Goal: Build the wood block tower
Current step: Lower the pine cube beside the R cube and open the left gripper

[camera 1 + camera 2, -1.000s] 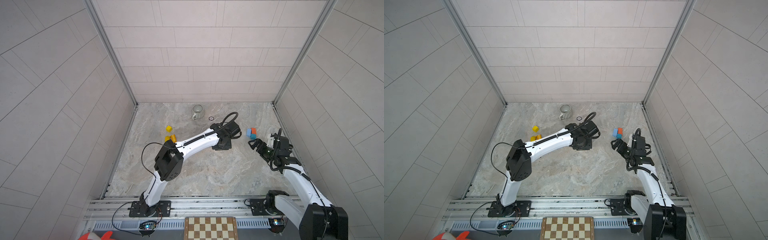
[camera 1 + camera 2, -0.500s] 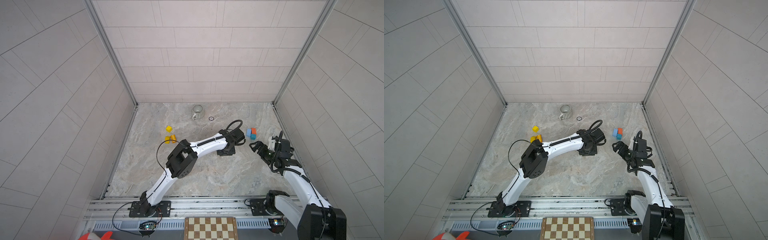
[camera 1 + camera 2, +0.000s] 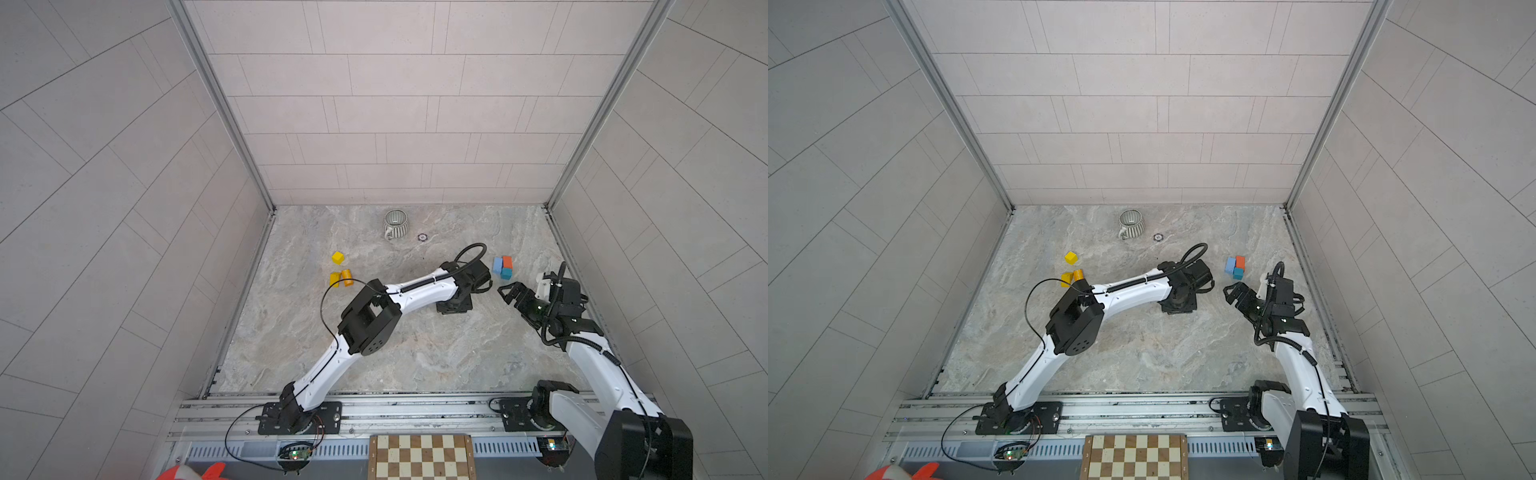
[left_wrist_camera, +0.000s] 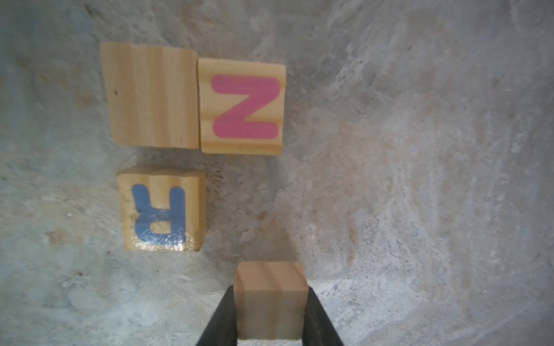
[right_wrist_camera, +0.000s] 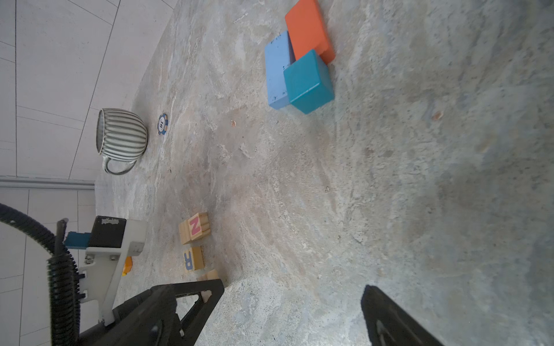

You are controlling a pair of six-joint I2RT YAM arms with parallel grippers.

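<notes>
Wooden cube (image 4: 271, 302) sat clenched between the left fingers (image 4: 221, 320) near the R block (image 4: 162, 209), likely for stacking; the right fingers (image 5: 383, 317) gaped empty.

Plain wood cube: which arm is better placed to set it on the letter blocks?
Left, likely. The left gripper grips the plain wood cube near the R block and N block; the right gripper is open, empty, farther off.

You can read a pink N on one natural-wood cube (image 4: 241, 106) and a blue R on a second natural-wood cube (image 4: 162, 209) close beside it.
</notes>
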